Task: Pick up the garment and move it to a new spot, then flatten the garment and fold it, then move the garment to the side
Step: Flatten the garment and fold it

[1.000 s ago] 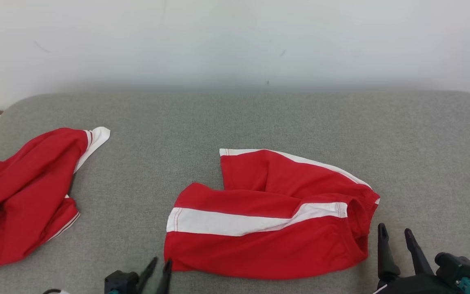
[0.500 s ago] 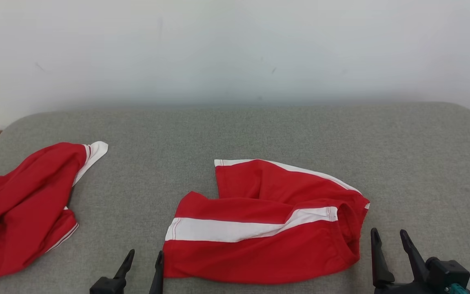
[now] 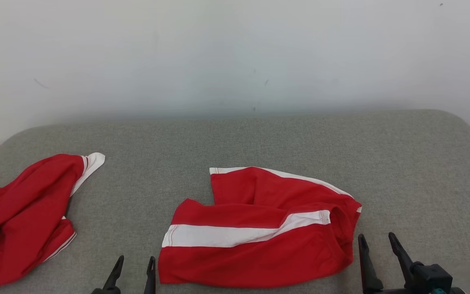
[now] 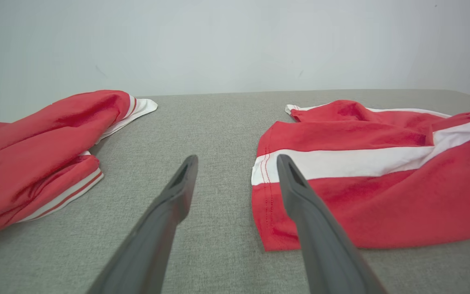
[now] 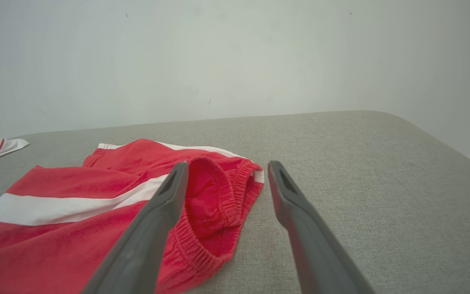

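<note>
Red shorts with a white side stripe [image 3: 259, 228] lie folded in half on the grey cushioned surface [image 3: 259, 139], leg hems to the left, elastic waistband [image 5: 218, 196] to the right. My left gripper [image 3: 136, 261] stands open at the bottom edge, just left of the lower hem corner [image 4: 267, 228], with nothing held. At the lower right my right gripper [image 3: 377, 241] is open beside the waistband, also with nothing in it. In the left wrist view the shorts [image 4: 373, 171] lie right of my fingers [image 4: 178, 192].
A second red and white garment [image 3: 18, 212] lies crumpled at the left edge of the surface, also in the left wrist view [image 4: 43, 151]. A pale wall [image 3: 235, 53] rises behind. Bare grey cushion spreads behind and to the right of the shorts.
The head camera has tilted up, so everything sits lower in the picture. Both grippers have risen a little, and the left one has opened wider. The shorts have not moved.
</note>
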Motion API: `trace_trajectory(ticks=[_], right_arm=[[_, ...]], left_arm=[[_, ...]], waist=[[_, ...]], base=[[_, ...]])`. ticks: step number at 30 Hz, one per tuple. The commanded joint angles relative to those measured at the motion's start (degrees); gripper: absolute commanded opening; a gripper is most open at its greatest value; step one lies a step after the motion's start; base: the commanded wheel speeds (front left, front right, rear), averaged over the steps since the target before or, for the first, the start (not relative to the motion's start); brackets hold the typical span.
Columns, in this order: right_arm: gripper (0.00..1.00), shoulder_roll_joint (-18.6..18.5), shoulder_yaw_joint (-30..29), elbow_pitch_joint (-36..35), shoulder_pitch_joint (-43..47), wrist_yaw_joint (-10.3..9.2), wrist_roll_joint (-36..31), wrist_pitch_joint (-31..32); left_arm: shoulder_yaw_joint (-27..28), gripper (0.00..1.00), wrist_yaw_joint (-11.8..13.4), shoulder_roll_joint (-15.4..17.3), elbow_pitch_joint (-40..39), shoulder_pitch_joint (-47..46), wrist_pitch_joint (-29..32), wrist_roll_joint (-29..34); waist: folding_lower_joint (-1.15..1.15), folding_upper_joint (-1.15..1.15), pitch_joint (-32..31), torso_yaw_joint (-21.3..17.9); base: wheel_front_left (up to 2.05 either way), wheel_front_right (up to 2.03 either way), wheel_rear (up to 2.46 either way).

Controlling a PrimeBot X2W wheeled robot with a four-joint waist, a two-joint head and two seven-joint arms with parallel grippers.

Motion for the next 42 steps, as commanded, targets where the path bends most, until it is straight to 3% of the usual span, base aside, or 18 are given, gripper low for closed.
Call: trace_trajectory(ticks=[1,14,27,35,42], right_arm=[[1.0,0.27,0.5,-0.1,1.18,-0.04,-0.91,-0.05],[1.0,-0.08,2.14,1.28,0.01,-0.04,0.79,-0.05],[1.0,0.23,5.54,5.23,-9.55,-0.04,5.69,-0.05],[1.0,0.26,7.42,8.96,-15.56,-0.04,9.96,-0.05],[1.0,0.11,8.77,8.77,-14.58,-0.04,11.48,-0.05]], left_arm=[[0.4,1.0,0.52,0.08,-0.33,1.31,-0.09,0.74],[-0.19,1.0,0.27,0.06,-0.03,0.33,-0.09,0.31],[-1.87,1.0,-3.36,0.06,3.39,-10.24,-0.09,-1.03],[-4.07,1.0,-2.93,0.07,4.25,-16.45,-0.09,-1.12],[-4.66,1.0,-2.58,0.08,4.14,-16.65,-0.09,-1.62]], waist=[[0.0,0.0,0.04,-0.07],[0.0,0.0,1.25,0.2],[0.0,0.0,10.33,-0.06],[0.0,0.0,15.51,0.21],[0.0,0.0,16.37,0.44]], base=[[0.0,0.0,0.0],[0.0,0.0,0.0],[0.0,0.0,0.0],[0.0,0.0,0.0],[0.0,0.0,0.0]])
